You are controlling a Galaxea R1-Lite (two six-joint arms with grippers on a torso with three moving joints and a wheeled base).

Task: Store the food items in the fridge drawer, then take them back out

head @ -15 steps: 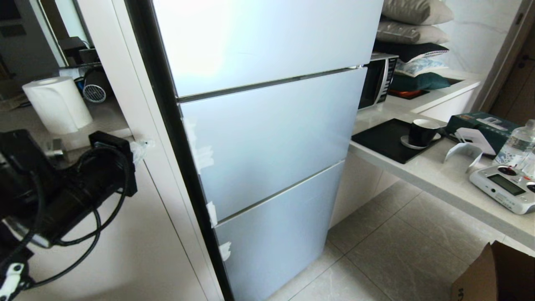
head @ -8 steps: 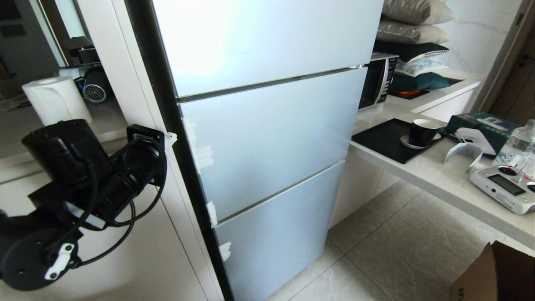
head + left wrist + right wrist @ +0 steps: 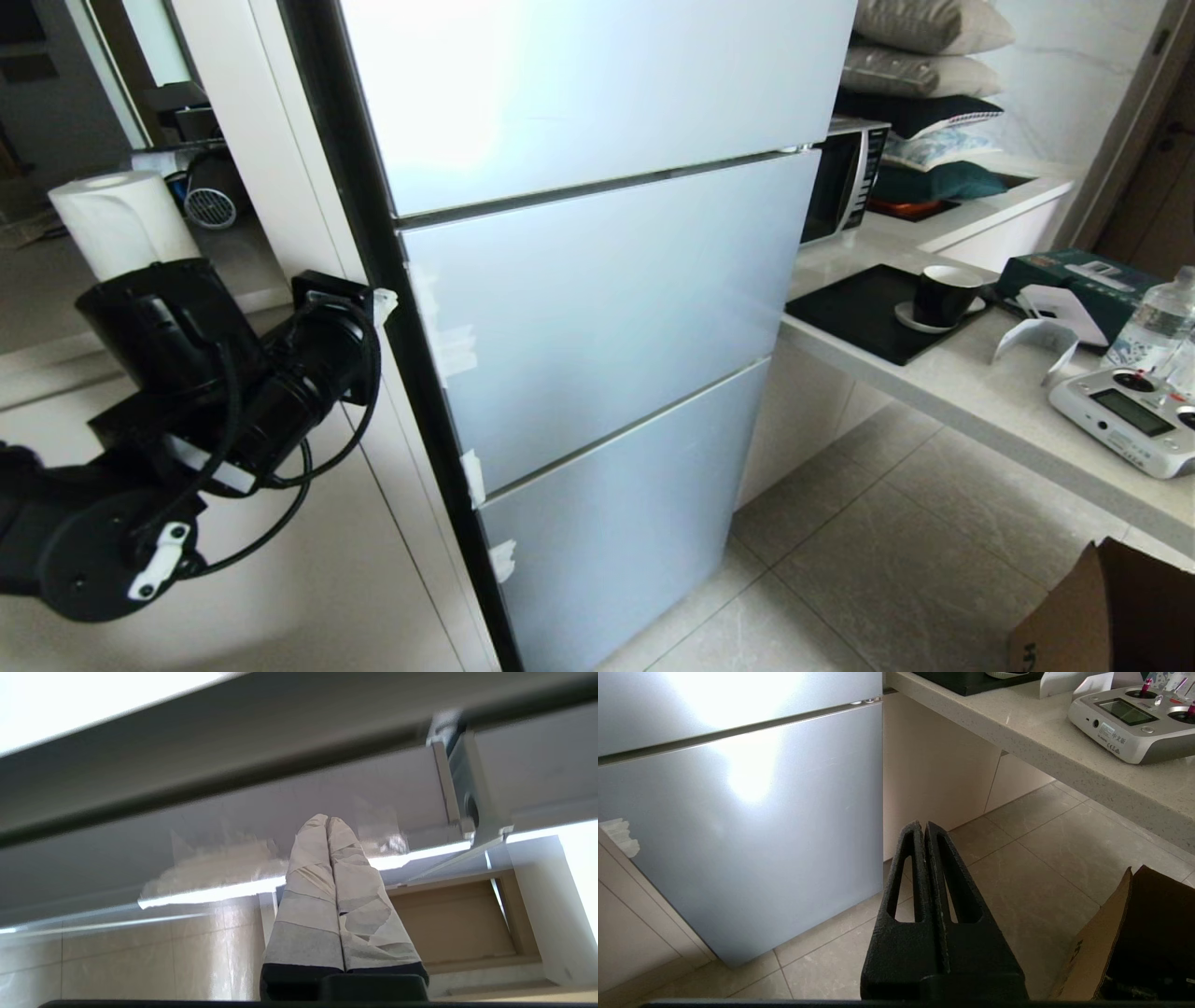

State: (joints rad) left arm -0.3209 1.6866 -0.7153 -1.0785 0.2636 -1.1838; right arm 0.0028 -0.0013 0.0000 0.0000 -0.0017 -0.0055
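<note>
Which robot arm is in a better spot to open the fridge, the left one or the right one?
Probably the left. The left gripper, fingers shut, is up at the edge of the fridge's closed middle door. The right gripper, also shut, hangs low over the floor, away from the doors.

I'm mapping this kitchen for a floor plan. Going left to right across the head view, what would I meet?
Paper towel roll → left end effector at the fridge's edge → fridge → microwave → black tray → cup → remote controller.
</note>
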